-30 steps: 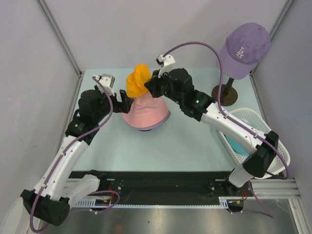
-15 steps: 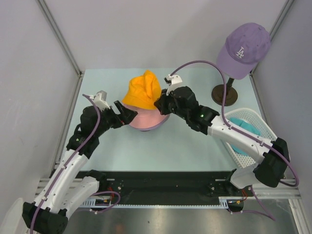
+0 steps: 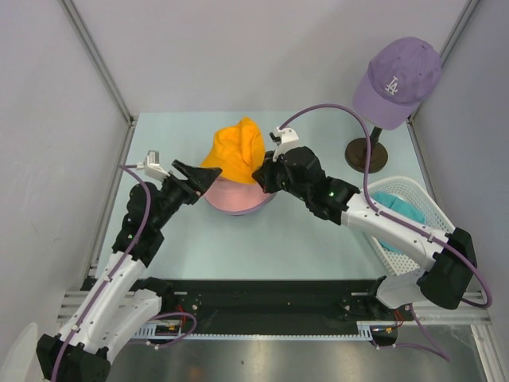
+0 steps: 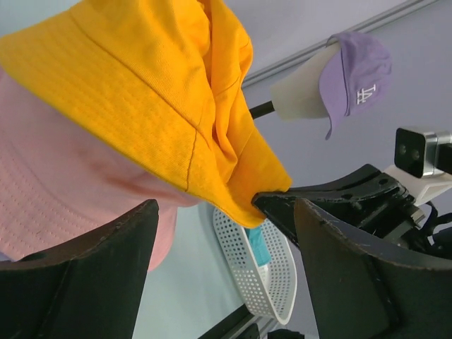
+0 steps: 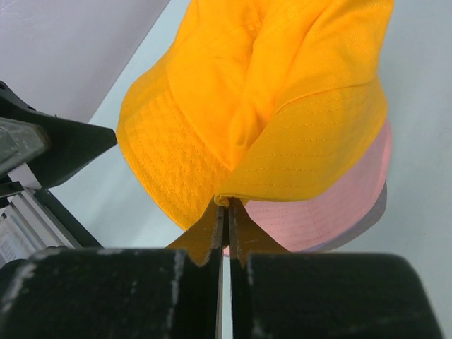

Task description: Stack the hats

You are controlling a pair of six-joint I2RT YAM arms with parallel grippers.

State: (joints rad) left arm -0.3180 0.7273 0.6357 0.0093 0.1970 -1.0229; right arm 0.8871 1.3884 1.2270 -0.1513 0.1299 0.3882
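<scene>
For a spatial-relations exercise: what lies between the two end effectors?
The orange hat, draped on the pink hat; the right end effector pinches its brim. Top external view shows it.

1. Top view, upper right of frame: purple fabric baseball cap (image 3: 406, 68) w/ white LA logo (image 3: 392, 83) stitched on its front panel.
2. Left wrist view, upper right: same cap, same logo, seen tilted sideways, small but legible.
3. No other txt, nos. or labels legible in any view.
</scene>
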